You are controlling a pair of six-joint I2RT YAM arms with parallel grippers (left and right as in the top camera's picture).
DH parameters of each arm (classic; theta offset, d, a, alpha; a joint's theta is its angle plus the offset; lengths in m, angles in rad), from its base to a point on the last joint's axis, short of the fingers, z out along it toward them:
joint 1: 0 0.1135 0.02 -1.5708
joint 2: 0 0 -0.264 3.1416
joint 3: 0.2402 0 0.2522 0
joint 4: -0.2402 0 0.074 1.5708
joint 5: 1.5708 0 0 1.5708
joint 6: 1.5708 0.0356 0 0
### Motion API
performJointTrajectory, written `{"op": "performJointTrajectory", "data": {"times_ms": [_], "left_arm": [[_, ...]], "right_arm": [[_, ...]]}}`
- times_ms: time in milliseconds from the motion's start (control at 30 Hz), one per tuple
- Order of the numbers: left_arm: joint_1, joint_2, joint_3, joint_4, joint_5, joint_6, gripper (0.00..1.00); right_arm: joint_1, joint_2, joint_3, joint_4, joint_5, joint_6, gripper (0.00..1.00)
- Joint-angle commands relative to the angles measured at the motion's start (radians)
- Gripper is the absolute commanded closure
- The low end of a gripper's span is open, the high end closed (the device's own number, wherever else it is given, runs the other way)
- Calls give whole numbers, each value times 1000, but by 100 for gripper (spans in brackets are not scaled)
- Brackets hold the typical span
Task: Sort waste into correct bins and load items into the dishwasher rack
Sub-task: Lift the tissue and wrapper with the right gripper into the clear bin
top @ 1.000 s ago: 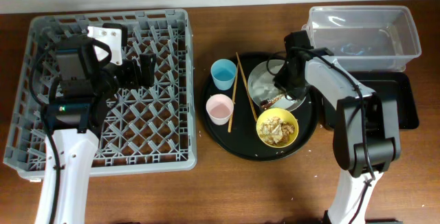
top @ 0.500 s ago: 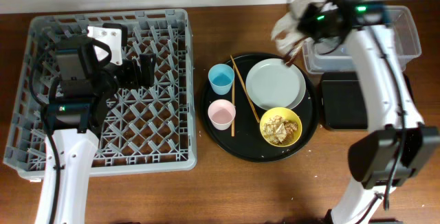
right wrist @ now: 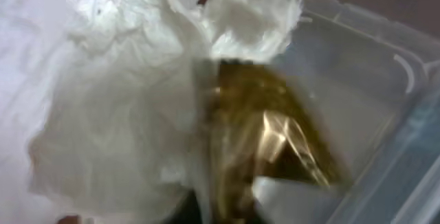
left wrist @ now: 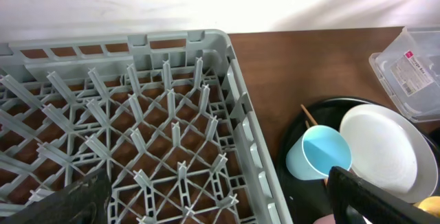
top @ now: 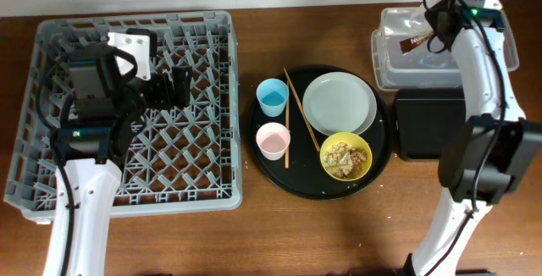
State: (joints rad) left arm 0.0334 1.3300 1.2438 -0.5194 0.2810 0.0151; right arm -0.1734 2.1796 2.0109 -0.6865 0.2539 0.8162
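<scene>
My right gripper (top: 434, 32) is shut on the crumpled white napkins (right wrist: 124, 114) and the brown-gold wrapper (top: 415, 46), holding them over the clear tub (top: 500, 52). In the right wrist view the wrapper (right wrist: 275, 128) hangs above the inside of the tub. The white-grey plate (top: 339, 102), the yellow bowl (top: 364, 145) with food scraps (top: 340, 159), the blue cup (top: 273, 95), the pink cup (top: 271, 137) and the chopsticks (top: 287, 132) sit on the round black tray (top: 292, 183). My left gripper (top: 178, 85) is open and empty over the grey rack (top: 51, 183).
The shallow black rectangular tray (top: 428, 124) lies just in front of the clear tub. The left wrist view shows the rack's pegs (left wrist: 137, 135), the blue cup (left wrist: 320, 152), the plate (left wrist: 381, 148) and a corner of the tub (left wrist: 412, 66).
My right gripper has lifted the napkins and wrapper off the plate and carried them back and right, over the clear tub. The plate is now bare. The left arm has not moved.
</scene>
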Motion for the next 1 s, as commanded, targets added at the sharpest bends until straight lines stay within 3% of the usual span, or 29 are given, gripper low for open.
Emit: {"op": "performJointTrajectory", "data": {"times_ms": [0,33,67,100,233,400,500,567,633,967], "left_arm": [[0,3,20,2,11,11,0],[0,3,20,2,11,11,0],[0,3,20,2,11,11,0],[0,3,20,2,11,11,0],[0,3,20,2,11,11,0],[0,3,20,2,11,11,0],[0,3,20,2,11,11,0],[0,3,20,2,11,11,0],[0,3,20,2,11,11,0],[0,3,20,2,11,11,0]], "right_arm": [[3,8,1,15,35,8,57],[3,8,2,21,35,8,25],[3,7,2,28,35,0,6],[3,0,4,30,31,-31,2],[3,-106,4,7,-66,-230,1],[11,-340,4,-325,-558,-483,1],[49,-369,4,-557,-563,-530,7],[103,-369,3,-721,-558,-581,18],[174,-369,3,-826,-554,-600,18],[509,-367,-56,-897,-215,-404,21]]}}
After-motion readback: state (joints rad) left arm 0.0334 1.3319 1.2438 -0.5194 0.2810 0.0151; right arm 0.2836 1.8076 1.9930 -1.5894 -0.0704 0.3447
